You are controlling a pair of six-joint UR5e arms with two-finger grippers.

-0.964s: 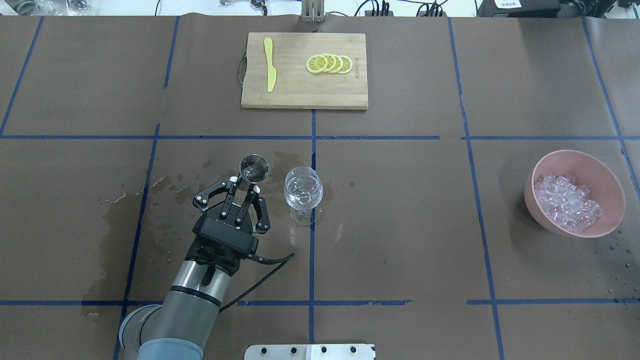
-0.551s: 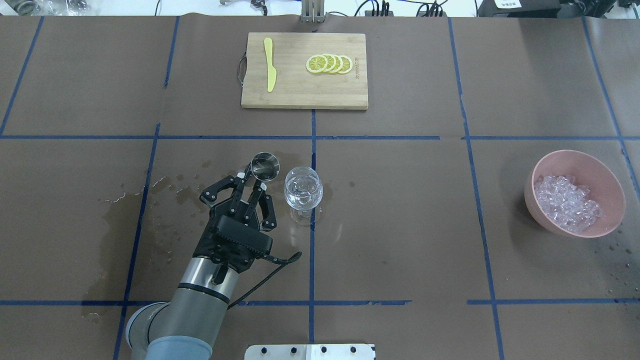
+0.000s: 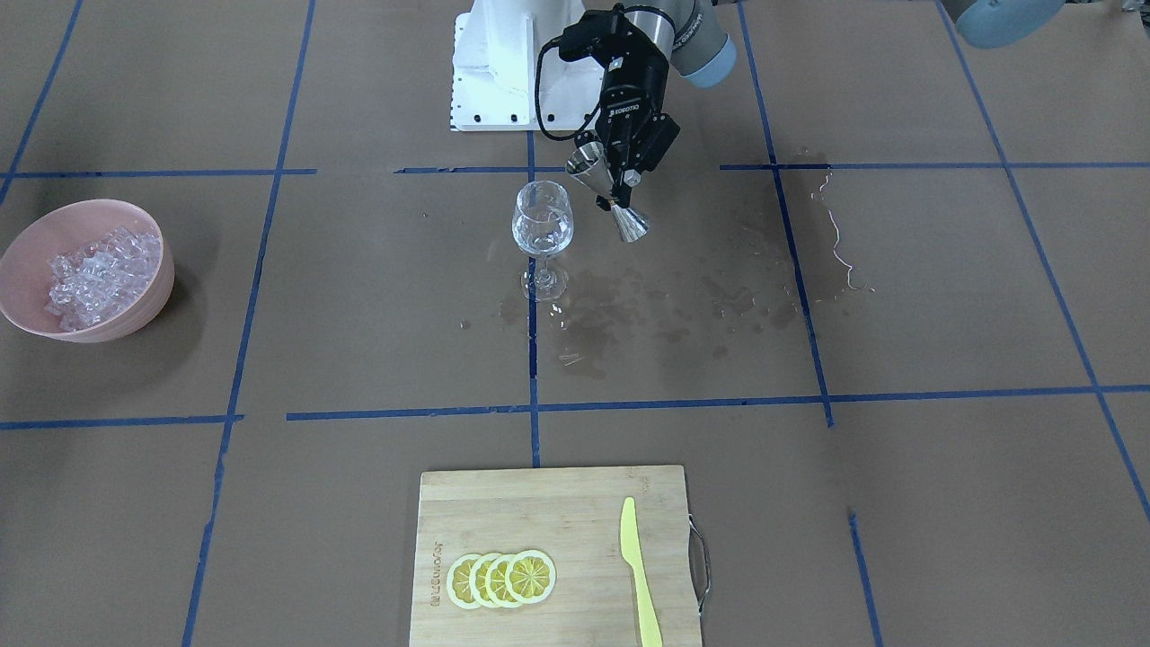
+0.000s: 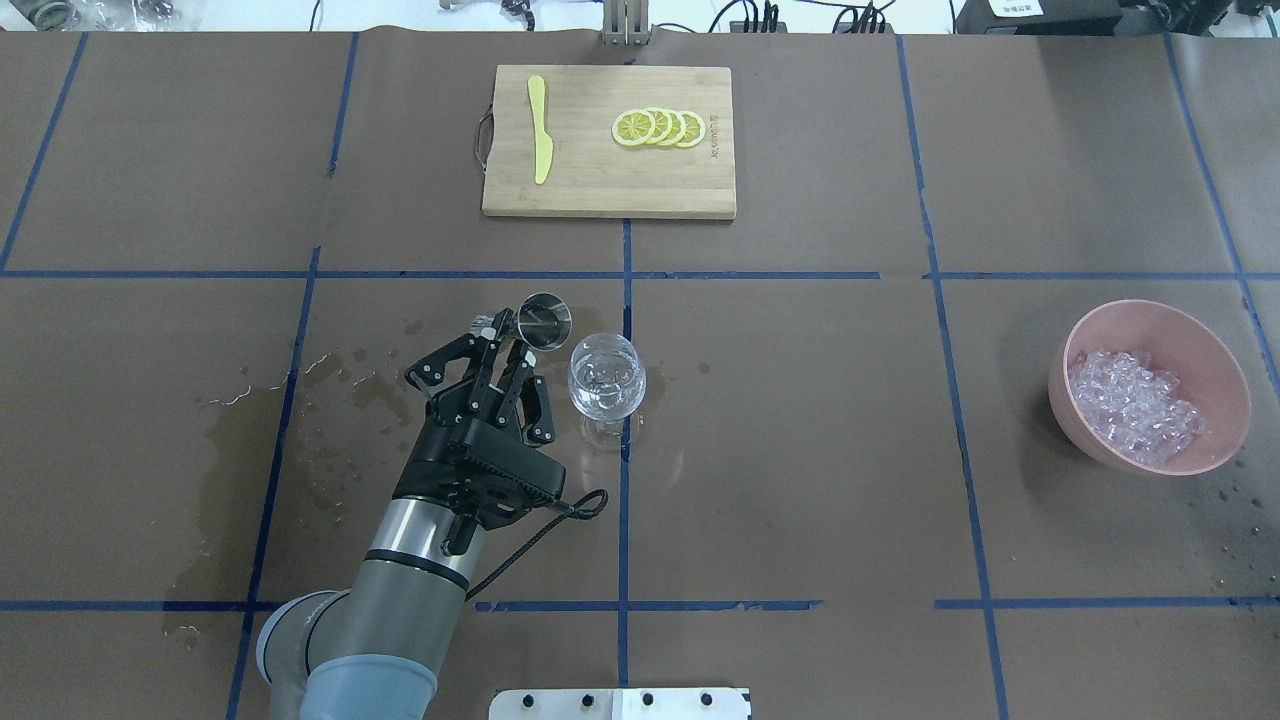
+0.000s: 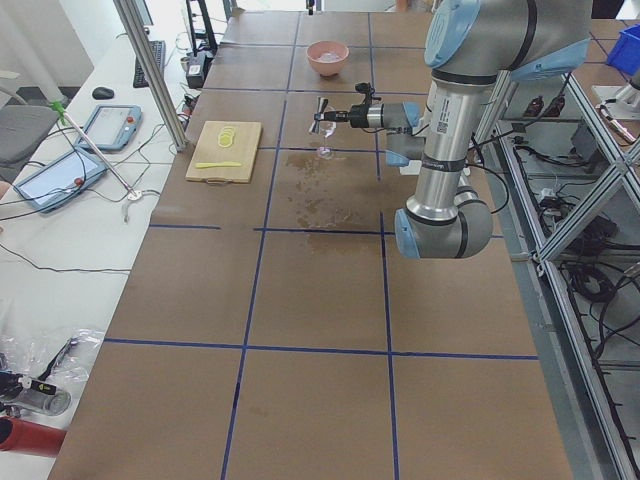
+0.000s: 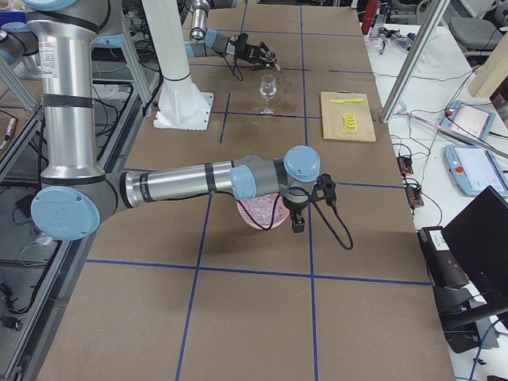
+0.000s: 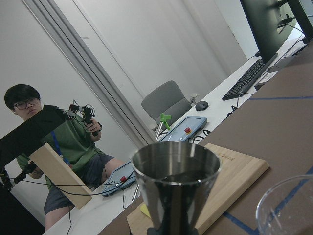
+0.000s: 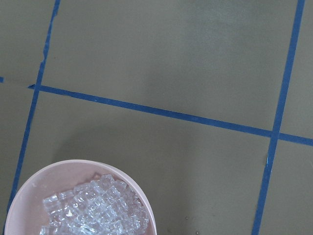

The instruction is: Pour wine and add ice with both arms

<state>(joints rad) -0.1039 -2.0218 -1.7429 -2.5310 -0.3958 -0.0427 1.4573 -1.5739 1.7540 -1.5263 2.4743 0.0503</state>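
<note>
My left gripper is shut on a steel jigger, held tilted just left of the wine glass and level with its bowl. In the front-facing view the jigger leans towards the glass. The left wrist view looks into the jigger; I cannot make out any wine in it. Ice fills a pink bowl at the far right. My right gripper hangs over that bowl, open, as the exterior right view shows. Ice shows in the right wrist view, without fingers.
A bamboo cutting board with lemon slices and a yellow knife lies at the table's far side. Wet patches stain the brown paper left of the glass. A seated person is beyond the table.
The left arm has carried the jigger forward and to the right, closer to the wine glass, with the wrist turning. Glass and bowl have not moved.
</note>
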